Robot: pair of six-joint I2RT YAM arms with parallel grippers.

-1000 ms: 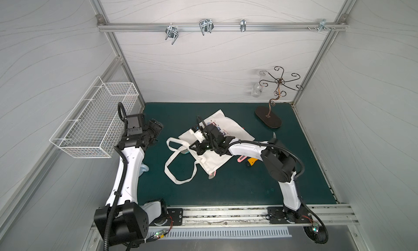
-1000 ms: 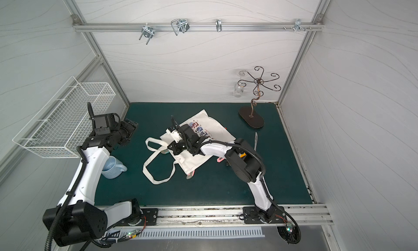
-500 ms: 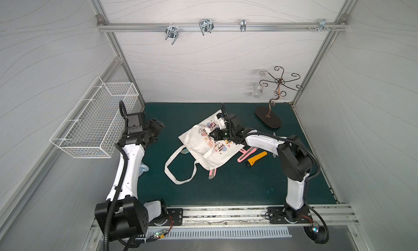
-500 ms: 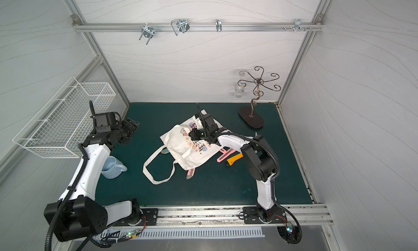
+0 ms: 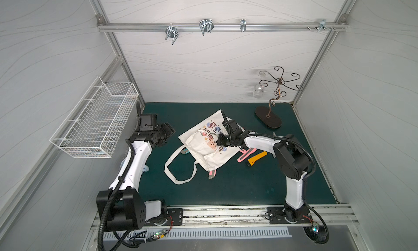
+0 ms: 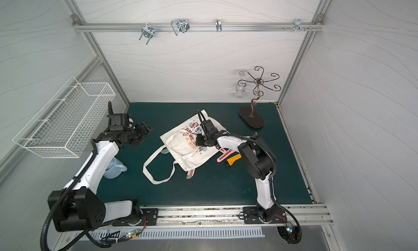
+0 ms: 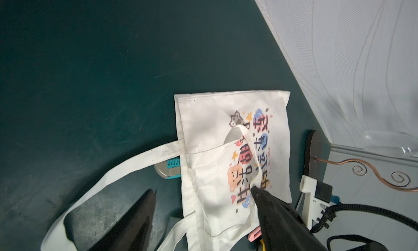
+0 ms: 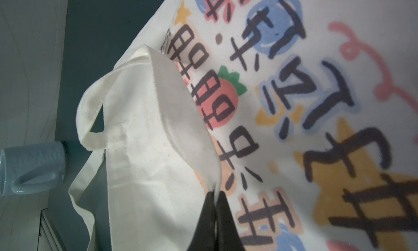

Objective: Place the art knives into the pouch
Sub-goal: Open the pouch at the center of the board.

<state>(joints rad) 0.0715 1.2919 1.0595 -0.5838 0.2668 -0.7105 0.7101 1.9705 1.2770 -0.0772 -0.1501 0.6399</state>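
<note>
1. Your right gripper point(image 8: 216, 194) is clamped shut on the pouch's point(image 5: 204, 148) rim cloth, mid-mat, holding its mouth up.
2. Your left gripper point(image 5: 168, 131) hovers left of the pouch, jaws wide, empty.
3. An orange knife point(image 5: 257, 158) and a pink knife point(image 5: 247, 153) lie just right of the pouch; a teal knife point(image 7: 172, 169) pokes from under its left edge.
4. Next, I judge: the left gripper takes the teal knife and feeds it into the mouth.

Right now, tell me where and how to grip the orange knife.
Take the orange knife across its narrow middle, straight down from above. It lies flat and uncovered on the mat, a long slim bar; the pink knife lies close alongside, so clearance on that side looks tight.
</note>
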